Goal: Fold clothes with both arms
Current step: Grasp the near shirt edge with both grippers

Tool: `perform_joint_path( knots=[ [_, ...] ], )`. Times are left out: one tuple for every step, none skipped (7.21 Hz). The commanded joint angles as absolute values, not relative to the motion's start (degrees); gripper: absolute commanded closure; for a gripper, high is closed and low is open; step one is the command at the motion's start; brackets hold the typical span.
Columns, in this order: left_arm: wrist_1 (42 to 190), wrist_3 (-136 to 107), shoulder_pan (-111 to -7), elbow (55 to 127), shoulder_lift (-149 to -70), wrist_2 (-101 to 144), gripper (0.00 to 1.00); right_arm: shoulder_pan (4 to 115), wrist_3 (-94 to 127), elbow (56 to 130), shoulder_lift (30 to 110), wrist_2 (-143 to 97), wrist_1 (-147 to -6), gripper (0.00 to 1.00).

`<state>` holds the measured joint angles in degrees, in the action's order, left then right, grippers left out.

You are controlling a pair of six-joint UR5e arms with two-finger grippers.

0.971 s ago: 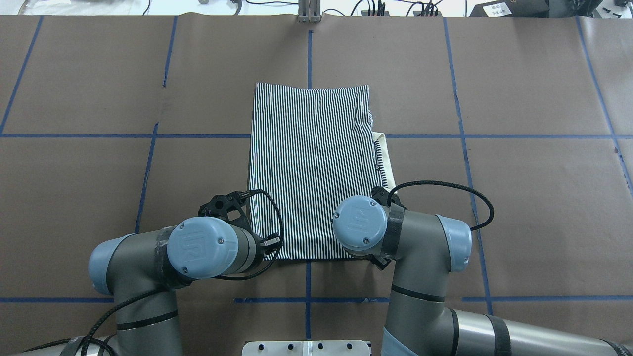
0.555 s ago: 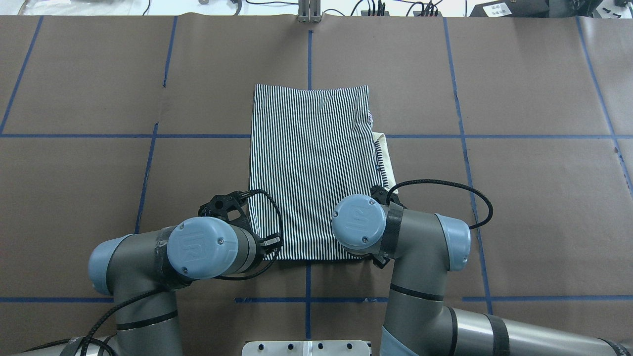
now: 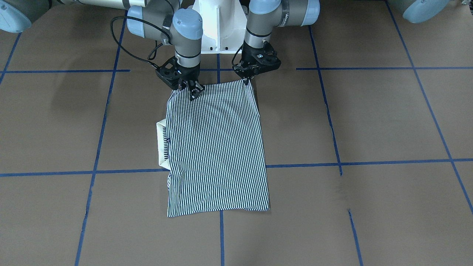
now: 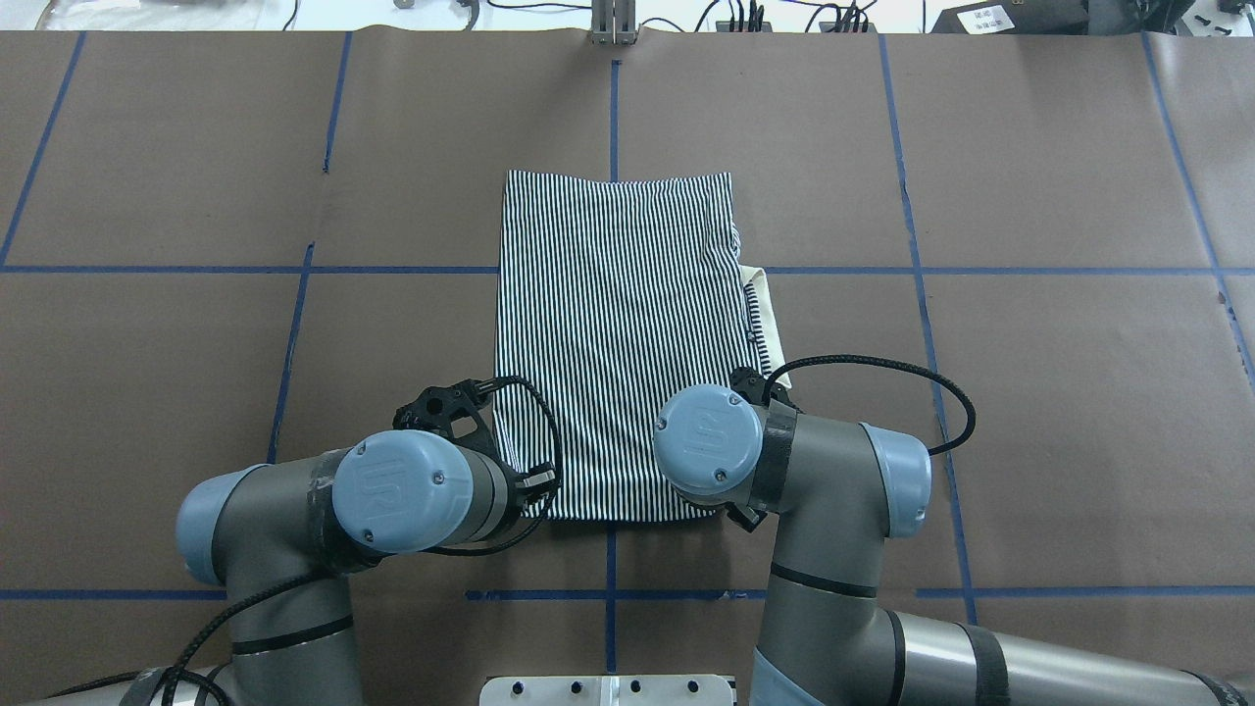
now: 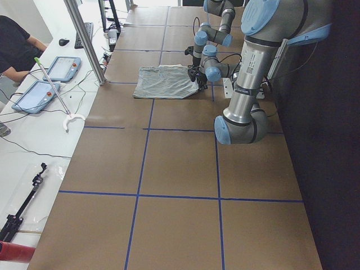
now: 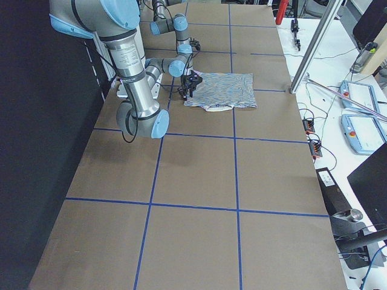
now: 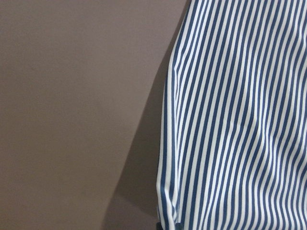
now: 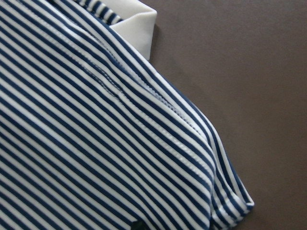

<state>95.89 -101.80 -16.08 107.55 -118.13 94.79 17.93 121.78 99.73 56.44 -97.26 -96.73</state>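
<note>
The striped polo shirt lies folded into a tall rectangle at the table's middle, and its cream collar sticks out on the right side. In the front view my left gripper is shut on the shirt's near corner on that view's right. My right gripper is closing on the other near corner. From overhead the right wrist hides its fingers, and the left gripper shows at the shirt's near left corner. Both wrist views show striped cloth just in front of the fingers.
Brown paper with blue tape lines covers the table. The white pedestal base stands between the arms. A metal post and cables sit at the far edge. A person and tablets are beside the table's far side.
The right wrist has crept slightly left and away from the robot, over the shirt's near right corner. The left arm holds still, and the shirt has slid slightly toward the robot.
</note>
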Motion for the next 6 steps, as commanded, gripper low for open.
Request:
perform_joint_path(
  knots=[
    [95.9,-101.8,-16.0,107.5,-118.1,94.8,1.00,17.9,121.6,99.9,56.3,-96.9,-96.5,1.00],
    [95.9,-101.8,-16.1,107.6,-118.2,94.8,1.00,17.9,121.5,99.9,56.1,-97.0,-96.6,1.00],
    [95.9,-101.8,-16.0,107.7,-118.4,94.8,1.00,17.9,121.5,100.0,56.0,-97.0,-96.5,1.00],
    [95.9,-101.9,-16.0,107.8,-118.6,94.9,1.00,17.9,121.4,101.0,56.0,-97.0,-96.5,1.00],
    [95.8,-101.9,-16.0,109.6,-118.5,95.0,1.00,17.9,121.4,102.3,56.1,-97.1,-96.5,1.00],
    [95.6,-102.0,-15.6,112.5,-117.9,94.9,1.00,17.8,121.3,103.7,56.1,-97.5,-96.5,1.00]
  ],
)
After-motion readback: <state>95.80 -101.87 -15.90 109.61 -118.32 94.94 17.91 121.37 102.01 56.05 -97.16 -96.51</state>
